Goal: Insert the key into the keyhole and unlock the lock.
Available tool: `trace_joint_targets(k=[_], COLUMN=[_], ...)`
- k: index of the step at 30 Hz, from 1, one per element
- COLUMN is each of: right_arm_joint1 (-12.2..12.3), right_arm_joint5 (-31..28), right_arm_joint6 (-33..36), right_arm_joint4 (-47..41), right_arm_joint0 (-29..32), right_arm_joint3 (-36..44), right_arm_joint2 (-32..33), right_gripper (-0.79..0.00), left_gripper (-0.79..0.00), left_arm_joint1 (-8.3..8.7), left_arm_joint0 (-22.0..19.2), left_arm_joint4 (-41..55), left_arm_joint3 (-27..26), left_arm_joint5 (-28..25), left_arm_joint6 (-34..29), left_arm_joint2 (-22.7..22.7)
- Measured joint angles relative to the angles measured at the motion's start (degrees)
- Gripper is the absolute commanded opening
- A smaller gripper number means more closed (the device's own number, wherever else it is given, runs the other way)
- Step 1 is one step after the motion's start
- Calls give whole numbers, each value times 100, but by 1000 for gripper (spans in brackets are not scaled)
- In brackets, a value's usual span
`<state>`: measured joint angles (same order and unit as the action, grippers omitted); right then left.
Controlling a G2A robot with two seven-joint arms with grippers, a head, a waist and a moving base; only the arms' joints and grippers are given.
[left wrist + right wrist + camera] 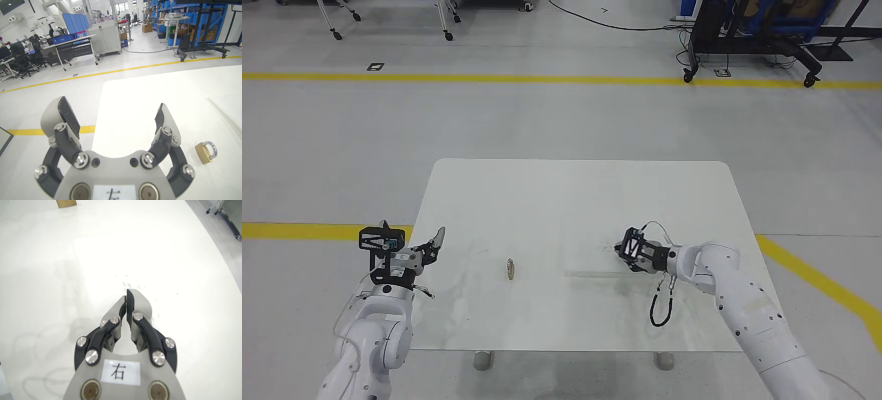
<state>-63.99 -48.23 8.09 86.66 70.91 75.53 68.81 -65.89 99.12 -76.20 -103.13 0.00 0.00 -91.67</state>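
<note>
Lock (510,267) lies on the white table (582,190), a little toward 8 o'clock from the table's middle. It is small, with a gold body and a silver loop on top. In the left wrist view the lock (206,153) lies on the table (151,91) with the loop pointing away from the left gripper. Both ends of the loop look tucked into the body. In the right wrist view, a bit of the lock's (66,203) gold body shows far ahead of the right gripper on the table (170,256).

At 9 o'clock from the lock, well apart from it, the left gripper (437,240) hangs over the table's edge. Its arm comes up from the near corner and its tips point toward 1 o'clock. The left gripper (112,102) is wide, and nothing sits between its two dark ribbed pads (68,115).

At 3 o'clock from the lock, also well apart, is the right gripper (623,247). Its arm bends in from the 5 o'clock side and its tips point toward the lock. The right gripper (126,294) is pinched tight, with its pads (130,306) meeting at the tips, low over the table. I cannot tell if something thin is held between them. A black cable (662,305) hangs in a loop under this arm.
</note>
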Motion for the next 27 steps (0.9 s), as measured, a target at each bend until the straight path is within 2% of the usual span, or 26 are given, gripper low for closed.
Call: trace_joint_targets(k=[16, 19, 22, 25, 27], right_arm_joint1=[11, 11, 12, 11, 11], right_arm_joint5=[28, 28, 28, 28, 28], right_arm_joint6=[-148, -148, -148, -148, -148], right_arm_joint4=[-84, -84, -84, -84, -84], right_arm_joint0=[11, 11, 11, 11, 11], right_arm_joint3=[-17, -17, -17, -17, -17], right_arm_joint2=[33, 33, 33, 33, 33], right_gripper=[-785, -785, -785, -785, -785], left_gripper=[0, 0, 0, 0, 0], left_arm_joint1=[0, 17, 21, 9, -37], left_arm_joint0=[0, 5, -217, -765, -1298], left_arm_joint4=[0, -351, -1204, -1912, -2179], left_arm_joint3=[0, -125, -582, -847, -821], left_arm_joint5=[0, 7, -274, -931, -1459], left_arm_joint6=[0, -157, -782, -1539, -2058], left_arm_joint2=[0, 49, 485, 1129, 1689])
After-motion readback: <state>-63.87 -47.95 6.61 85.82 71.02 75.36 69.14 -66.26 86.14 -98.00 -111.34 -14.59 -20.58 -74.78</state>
